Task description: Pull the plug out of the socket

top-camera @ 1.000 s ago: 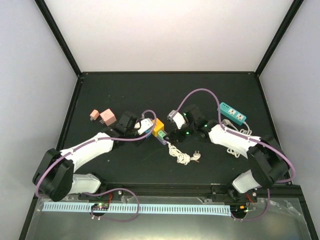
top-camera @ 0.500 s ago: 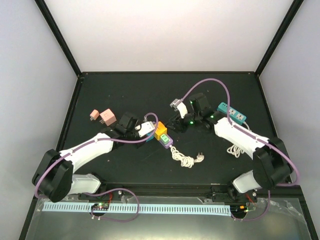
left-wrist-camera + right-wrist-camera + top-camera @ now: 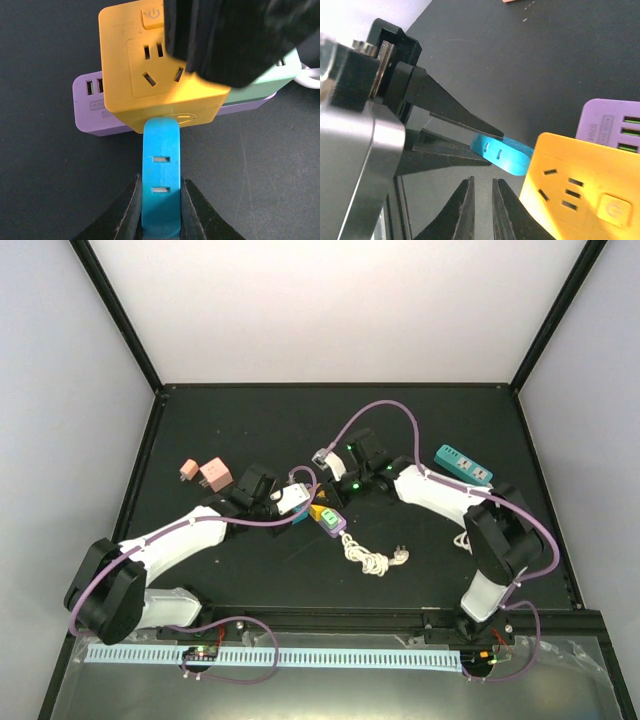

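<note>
A blue plug (image 3: 160,175) sticks into the near side of a yellow cube socket (image 3: 150,75), which sits on a purple power strip (image 3: 92,107). My left gripper (image 3: 160,210) is shut on the blue plug, one finger on each flat side. In the top view the left gripper (image 3: 296,502) stands just left of the yellow cube (image 3: 318,511). My right gripper (image 3: 333,500) hangs over the cube and hides most of it. In the right wrist view the right gripper (image 3: 483,182) is closed down to a thin slit with nothing in it, beside the blue plug (image 3: 502,155) and the cube (image 3: 575,195).
A coiled white cord (image 3: 372,558) lies right of the purple strip (image 3: 333,525). A teal power strip (image 3: 464,465) lies at the right. Two pink adapters (image 3: 205,472) sit at the left. A mint-green block (image 3: 265,82) rests on the strip behind the cube.
My right arm moved a short way left from just right of the yellow cube to above it, and its jaws closed from wide open. The left gripper kept its hold on the plug.
</note>
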